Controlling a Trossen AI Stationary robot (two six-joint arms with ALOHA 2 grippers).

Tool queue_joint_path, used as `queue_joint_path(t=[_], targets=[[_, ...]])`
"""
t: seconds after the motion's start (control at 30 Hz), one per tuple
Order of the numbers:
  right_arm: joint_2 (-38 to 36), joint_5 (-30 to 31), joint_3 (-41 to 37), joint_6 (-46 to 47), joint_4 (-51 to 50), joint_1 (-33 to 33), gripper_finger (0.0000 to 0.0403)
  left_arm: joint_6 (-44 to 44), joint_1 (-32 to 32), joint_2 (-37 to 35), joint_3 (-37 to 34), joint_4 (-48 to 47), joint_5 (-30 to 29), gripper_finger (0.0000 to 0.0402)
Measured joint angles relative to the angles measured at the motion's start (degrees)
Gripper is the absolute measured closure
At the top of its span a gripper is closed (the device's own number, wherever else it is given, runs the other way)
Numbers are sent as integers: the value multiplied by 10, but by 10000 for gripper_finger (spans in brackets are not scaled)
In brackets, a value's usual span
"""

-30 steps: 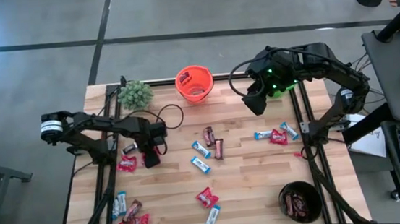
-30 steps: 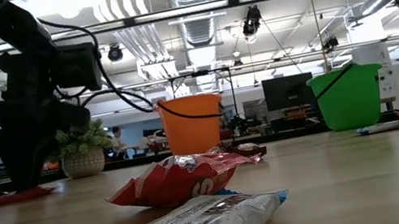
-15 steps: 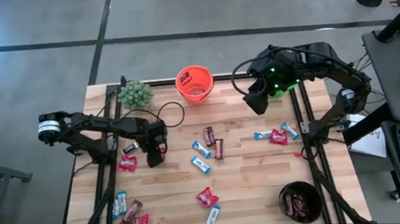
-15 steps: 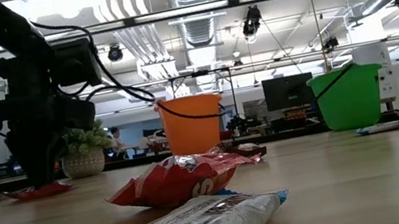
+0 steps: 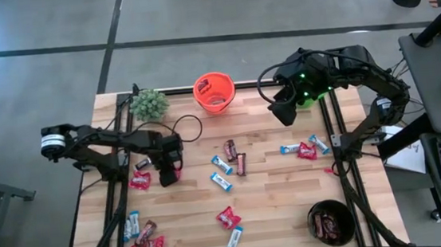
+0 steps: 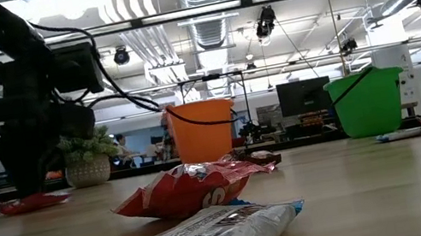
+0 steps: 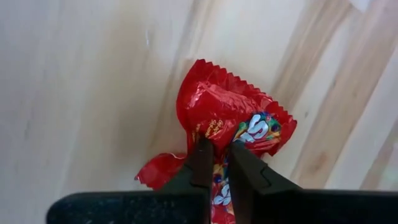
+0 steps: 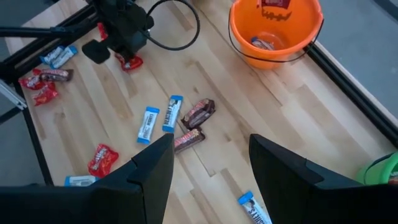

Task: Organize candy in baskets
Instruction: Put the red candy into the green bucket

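Seen from above: plant (image 5: 148,104) and a basket (image 5: 214,92) at the table's (image 5: 275,199) twelve o'clock, another basket (image 5: 331,222) at five, candy (image 5: 221,171) scattered centrally and at eight.

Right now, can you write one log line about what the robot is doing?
left gripper: shut on red candy on table | right gripper: open, waiting above table near orange basket

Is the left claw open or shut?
Shut: the left claw pinches the red candy between its fingers.
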Motion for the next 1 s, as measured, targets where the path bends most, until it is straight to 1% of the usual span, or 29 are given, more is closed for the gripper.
queue_joint_path(t=[0.1,0.3,0.7,0.77,0.83,1.0], targets=[[0,0,0,-17,0,0,204,-1,0,-24,5,-23,-1,401],[0,1,0,-21,0,0,204,-1,0,-68,14,-57,-3,400],[2,2,0,-21,5,0,204,-6,0,-129,19,-65,3,400],[4,2,-1,-21,9,0,204,-6,0,-139,35,-80,-3,400],[9,2,-2,-21,18,0,204,5,0,-148,64,-99,-23,400],[24,5,-3,-21,35,0,204,52,1,-152,165,-141,-75,401]])
